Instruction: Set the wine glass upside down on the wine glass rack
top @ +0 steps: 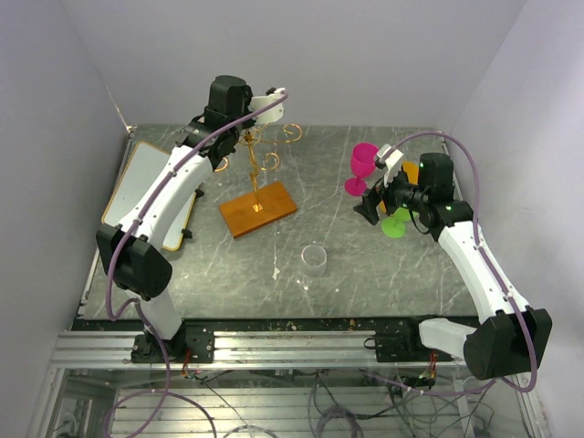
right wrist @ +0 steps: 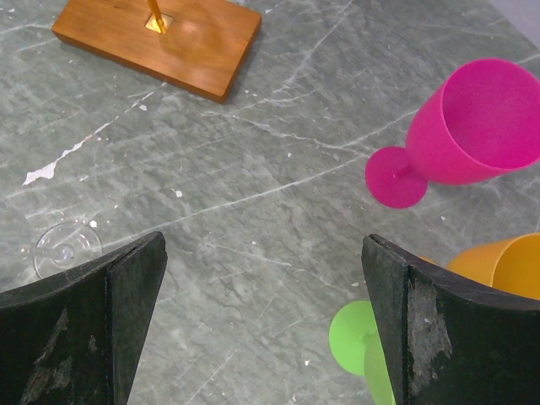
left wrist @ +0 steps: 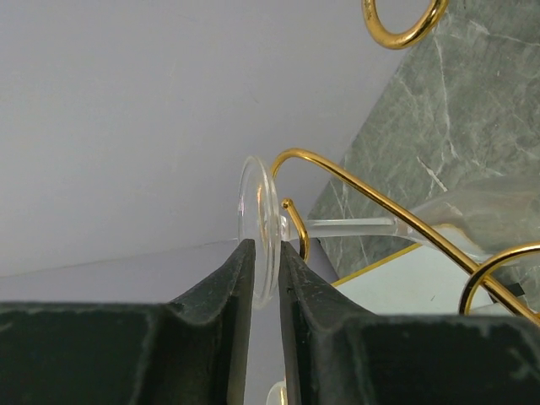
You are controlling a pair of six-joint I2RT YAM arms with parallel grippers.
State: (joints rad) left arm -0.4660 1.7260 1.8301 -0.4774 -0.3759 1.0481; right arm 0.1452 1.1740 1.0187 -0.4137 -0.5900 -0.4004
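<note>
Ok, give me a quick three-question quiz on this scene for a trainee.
1. True or false: the right gripper holds the pink cup.
2. Whose fingers flank the glass foot at the rack? A left gripper; B right gripper; C neither.
3. How many coloured cups are on the table?
Key: 1 false, its jaws are open and empty. 2 A. 3 three: pink, orange, green.

White arms (top: 162, 193), black joints (top: 135, 260), purple cables (top: 436, 137)
</note>
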